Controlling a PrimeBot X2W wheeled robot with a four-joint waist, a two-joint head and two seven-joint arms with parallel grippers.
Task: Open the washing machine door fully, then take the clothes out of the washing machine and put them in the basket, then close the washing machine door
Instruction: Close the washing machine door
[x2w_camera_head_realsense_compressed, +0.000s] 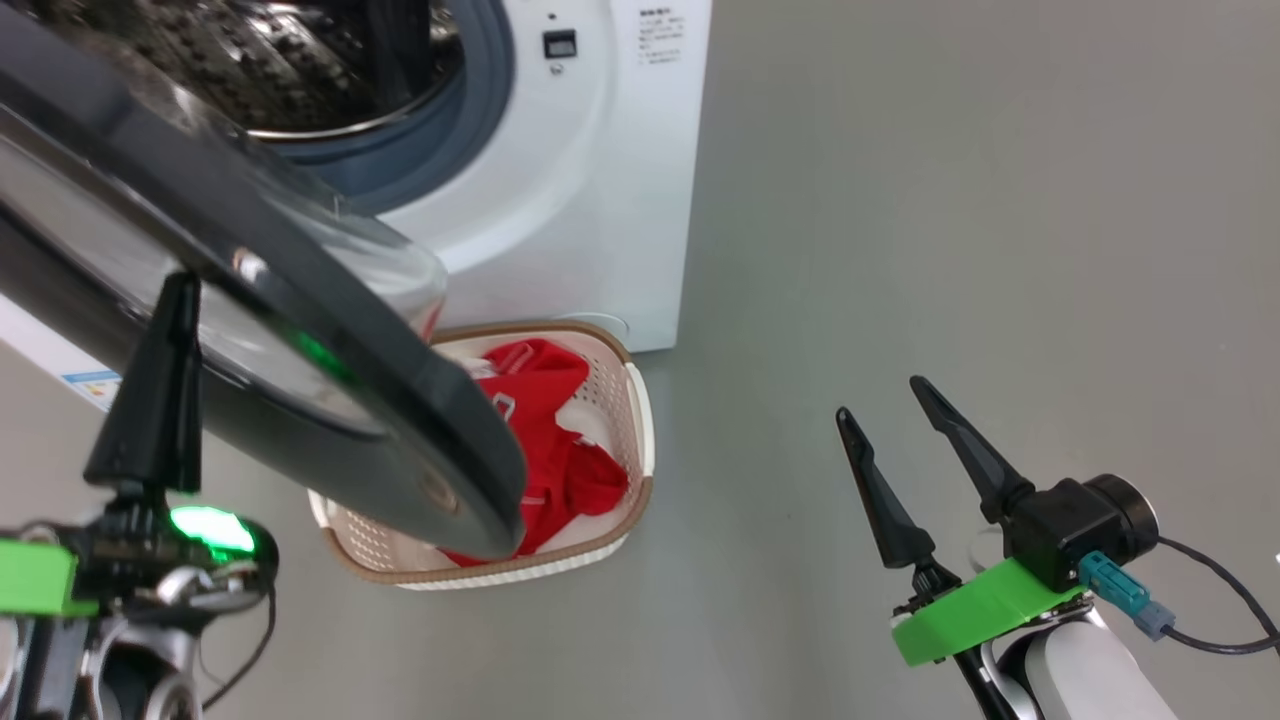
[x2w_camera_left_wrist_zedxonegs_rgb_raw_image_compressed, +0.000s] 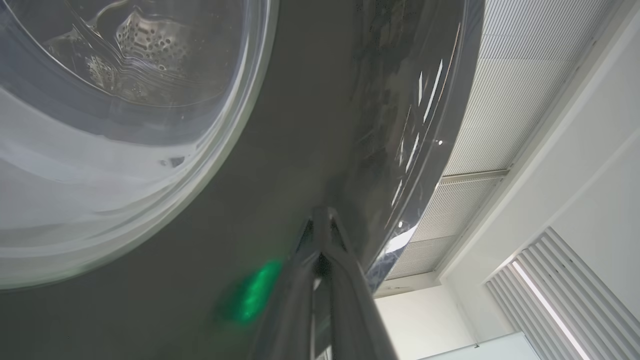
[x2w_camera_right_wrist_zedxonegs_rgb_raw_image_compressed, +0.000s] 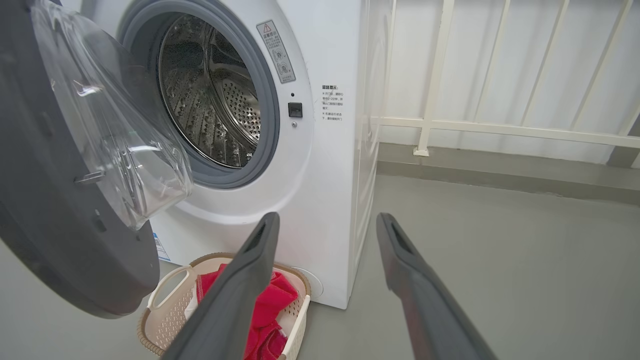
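**Washing machine door** (x2w_camera_head_realsense_compressed: 420, 430): round, with a glossy black rim and a bulging clear bowl. It stands part-open, swung out to the left of the opening, above the basket.

**Washing machine** (x2w_camera_right_wrist_zedxonegs_rgb_raw_image_compressed: 330, 200): white front-loader with a grey ring. No garment can be seen in the steel drum (x2w_camera_right_wrist_zedxonegs_rgb_raw_image_compressed: 215, 110).

**Clothes** (x2w_camera_head_realsense_compressed: 540, 400): red with white parts, heaped in the basket (x2w_camera_head_realsense_compressed: 640, 420). The basket sits on the floor (x2w_camera_head_realsense_compressed: 950, 200) at the foot of the machine.

**Step in hand (judgement):** unloading looks done, so closing the door is the step.

**Left gripper** (x2w_camera_head_realsense_compressed: 180, 290): fingers pressed together and holding nothing. The tips rest against the door's black outer face, between the glass and the rim.

**Right gripper** (x2w_camera_head_realsense_compressed: 880, 397): fingers spread and empty, over bare floor, well apart from the machine.

**Next move calls for:** a steady push on the outer face to swing the door towards the opening until the latch catches. The closed tips could slide on the gloss, so the push should go square to the surface.

**Writing:**
- A warning label (x2w_camera_right_wrist_zedxonegs_rgb_raw_image_compressed: 276, 50) with a small triangle sits on the front beside the ring. Its print is too small to read.
- A block of small characters (x2w_camera_right_wrist_zedxonegs_rgb_raw_image_compressed: 331, 102) near the right edge is also illegible.
- A sticker with blue print (x2w_camera_right_wrist_zedxonegs_rgb_raw_image_compressed: 159, 247) sits low on the front and is unreadable.
- No brand name can be made out
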